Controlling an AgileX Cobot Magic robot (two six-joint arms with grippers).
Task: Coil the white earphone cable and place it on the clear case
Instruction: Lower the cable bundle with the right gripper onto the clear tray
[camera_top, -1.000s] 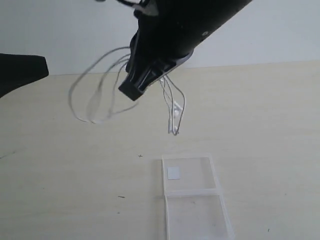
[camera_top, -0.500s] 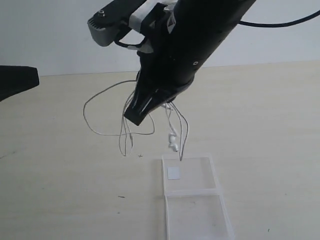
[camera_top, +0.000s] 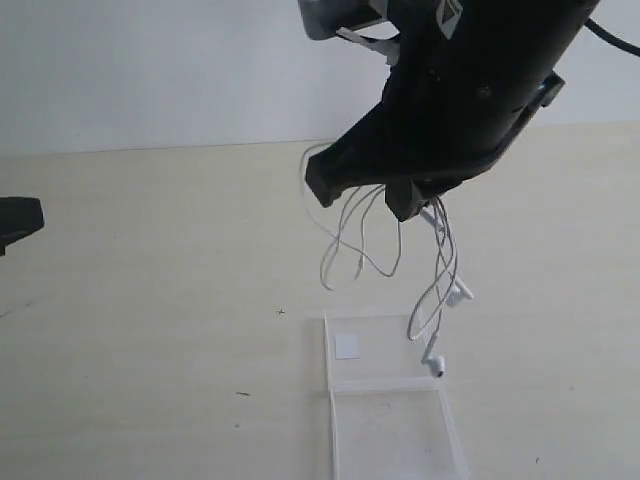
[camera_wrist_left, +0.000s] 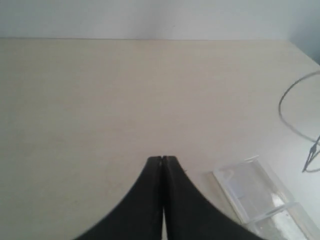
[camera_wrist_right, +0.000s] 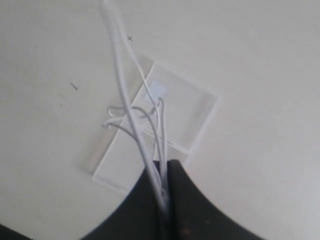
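Over a pale wooden table (camera_top: 150, 300), the right gripper (camera_wrist_right: 163, 167) is pinching the white earphone cable (camera_top: 352, 232), its jaws closed tight on several strands, and is holding the bundle in the air. Loose loops are hanging from the grip. Some are dangling clear of the tabletop, and others are trailing lower toward the clear case (camera_top: 392, 420), which is lying flat and opened out with its two panels joined at a hinge. One earbud (camera_top: 459, 293) is hanging just off the case's right side. A second earbud (camera_top: 435, 366) is dangling lowest, at the right edge of the panel bearing the small white sticker (camera_top: 347, 346) — whether it is touching the plastic cannot be told. The left gripper (camera_wrist_left: 162, 159) is sitting well apart from the bundle, its jaws pressed fully together on nothing, over bare table beside the case.
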